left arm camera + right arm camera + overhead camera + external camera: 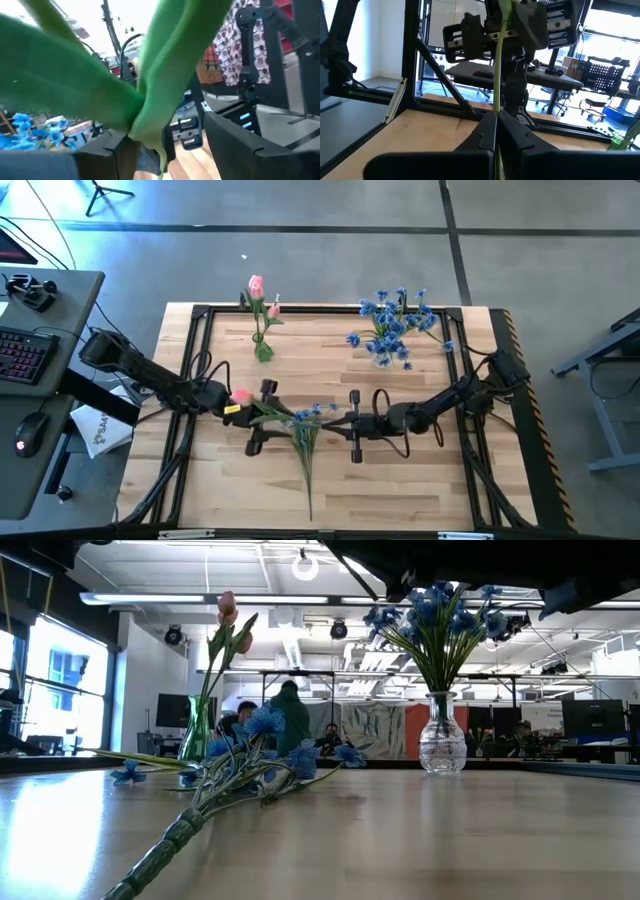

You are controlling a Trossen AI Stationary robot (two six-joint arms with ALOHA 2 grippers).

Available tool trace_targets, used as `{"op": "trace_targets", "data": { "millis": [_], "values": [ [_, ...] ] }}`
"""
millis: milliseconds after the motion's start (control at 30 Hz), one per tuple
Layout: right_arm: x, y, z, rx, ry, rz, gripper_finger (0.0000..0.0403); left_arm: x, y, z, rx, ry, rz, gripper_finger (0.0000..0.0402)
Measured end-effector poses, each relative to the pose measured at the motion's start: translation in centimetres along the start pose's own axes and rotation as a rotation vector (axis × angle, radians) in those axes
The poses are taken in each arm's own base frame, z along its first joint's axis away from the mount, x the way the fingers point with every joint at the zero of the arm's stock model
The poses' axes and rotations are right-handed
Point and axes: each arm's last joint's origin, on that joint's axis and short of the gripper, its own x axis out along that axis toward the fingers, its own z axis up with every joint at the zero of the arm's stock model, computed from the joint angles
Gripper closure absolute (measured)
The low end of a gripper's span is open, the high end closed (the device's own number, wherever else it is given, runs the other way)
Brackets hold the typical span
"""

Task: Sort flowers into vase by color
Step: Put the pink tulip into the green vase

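Left end effector (262, 412) closes around a pink flower (240, 396), right end effector (352, 423) clamps a stem (497, 65) mid-desk (420, 480), seemingly separating colours

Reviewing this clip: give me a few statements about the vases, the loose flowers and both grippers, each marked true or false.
1. The clear vase holds blue flowers. True.
2. The green vase holds only blue flowers. False: it holds pink tulips.
3. The right gripper is shut on a green stem. True.
4. No flowers lie on the table. False: a bunch with blue blossoms lies on it.
5. The left gripper waits at the table's far edge. False: it is mid-table, at the loose flowers.
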Motion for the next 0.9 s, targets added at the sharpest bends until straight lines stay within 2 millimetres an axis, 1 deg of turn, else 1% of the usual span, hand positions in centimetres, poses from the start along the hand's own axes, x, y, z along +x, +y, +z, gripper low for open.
{"op": "trace_targets", "data": {
  "millis": [100,200,367,633,733,800,900],
  "values": [
    [0.0,0.0,-0.1,0.006,0.008,0.000,0.0403,0.0,-0.1,0.0,0.019,0.012,0.027,0.0226],
    [0.0,0.0,-0.3,0.003,0.029,-0.005,0.0403,0.0,-0.5,0.1,0.047,0.016,0.025,0.0259],
    [0.0,-0.2,-0.8,0.012,0.089,-0.078,0.0403,-0.1,-1.2,0.4,0.101,0.019,0.020,0.0318],
    [0.0,-0.4,-1.1,0.022,0.120,-0.094,0.0403,-0.3,-1.7,-0.1,0.129,0.132,0.130,0.0391],
    [-0.1,-0.5,-1.3,0.068,0.139,-0.152,0.0400,-0.5,-2.0,0.1,0.154,0.170,0.188,0.0396],
    [0.0,-0.8,-1.6,0.104,0.177,-0.194,0.0389,-0.6,-2.0,0.4,0.169,0.232,0.253,0.0395],
    [-0.1,-1.5,-3.0,0.176,0.283,-0.234,0.0361,-0.5,-1.7,1.8,0.184,0.362,0.342,0.0396]
  ]
}}
